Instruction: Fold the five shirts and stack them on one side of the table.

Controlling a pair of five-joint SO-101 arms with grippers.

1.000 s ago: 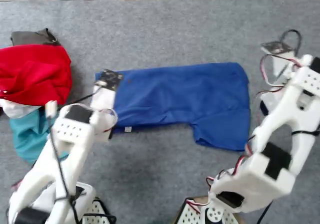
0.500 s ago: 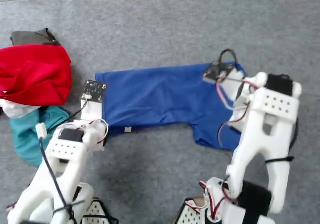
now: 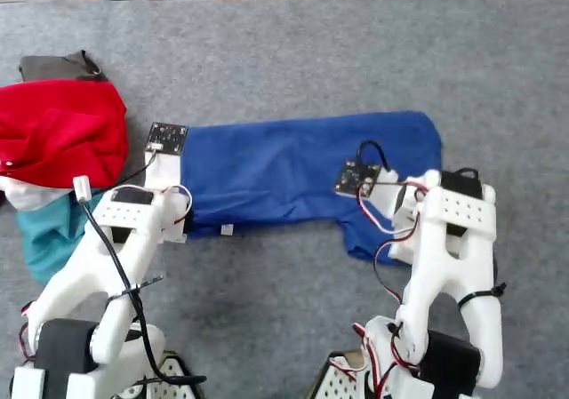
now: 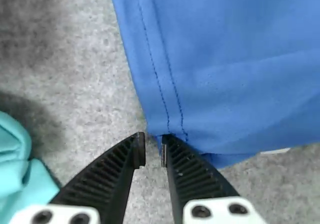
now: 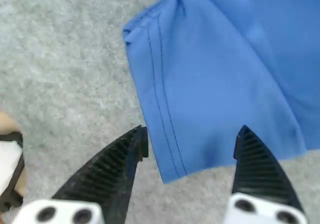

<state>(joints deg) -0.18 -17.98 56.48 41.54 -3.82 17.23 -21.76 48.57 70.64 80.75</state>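
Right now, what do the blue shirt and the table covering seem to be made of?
The blue shirt: likely a soft matte knit, cotton-like; it creases and has double-stitched hems. The table covering: looks like grey felt or low-pile carpet, with a fuzzy, speckled surface.

"What sort of place was it?"

"A robotics lab or a hobby workroom, as far as one could tell. A white left arm (image 3: 116, 248) and a white right arm (image 3: 449, 257) stood side by side at the near edge of a tabletop (image 3: 293, 52) covered in grey felt-like cloth."

"What showed it?"

"Loose wires (image 3: 378, 226) ran in the open along the arms, and a bare circuit board (image 3: 167, 137) sat at each wrist. Their shells looked like plain moulded or printed plastic."
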